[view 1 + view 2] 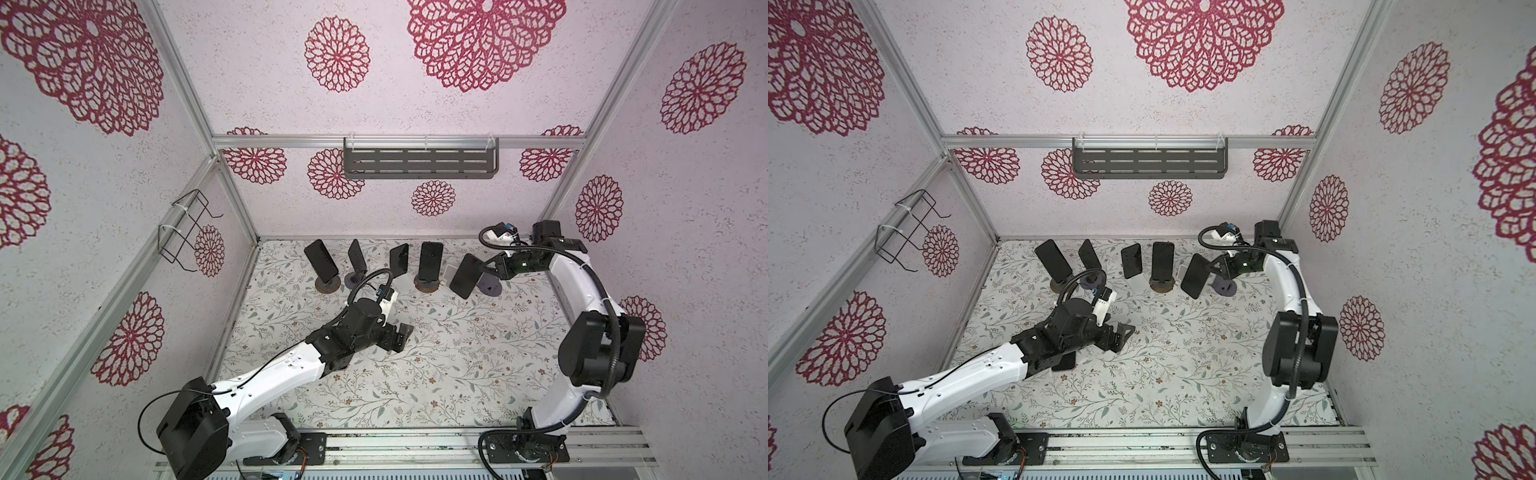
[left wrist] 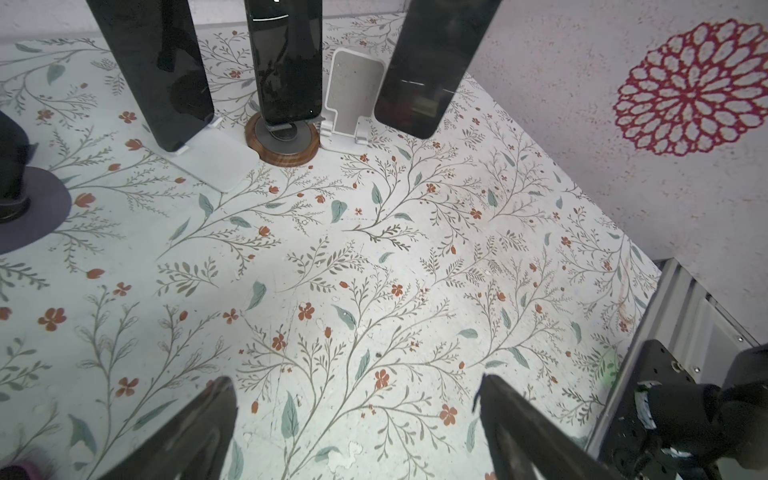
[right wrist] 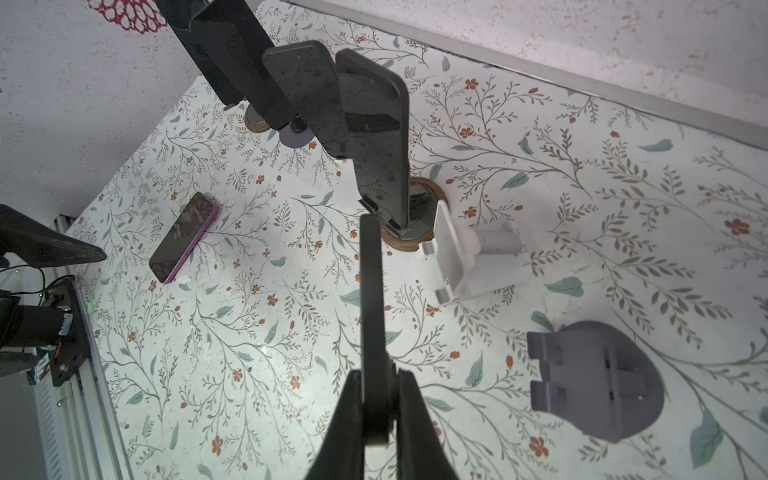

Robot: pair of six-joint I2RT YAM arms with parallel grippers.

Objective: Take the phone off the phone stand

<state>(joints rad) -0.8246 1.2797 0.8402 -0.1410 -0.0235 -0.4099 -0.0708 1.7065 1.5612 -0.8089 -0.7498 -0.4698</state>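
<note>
Evidently the right gripper (image 3: 376, 405) pinches the phone (image 3: 371, 291) across its flat faces, holding it aloft beside the empty grey stand (image 3: 598, 382). Stiff, slick and breakable (glass, probably), it suits that firm face pinch; the left gripper (image 2: 355, 382) hangs spread wide, empty.

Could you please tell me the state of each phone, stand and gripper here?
right gripper: shut on the held phone.
held phone: aloft, on no stand.
left gripper: open, empty.
rightmost purple stand: empty.
rightmost white stand: empty.
purple-cased phone: lying flat on the table.
other four phones: propped on stands.
</note>
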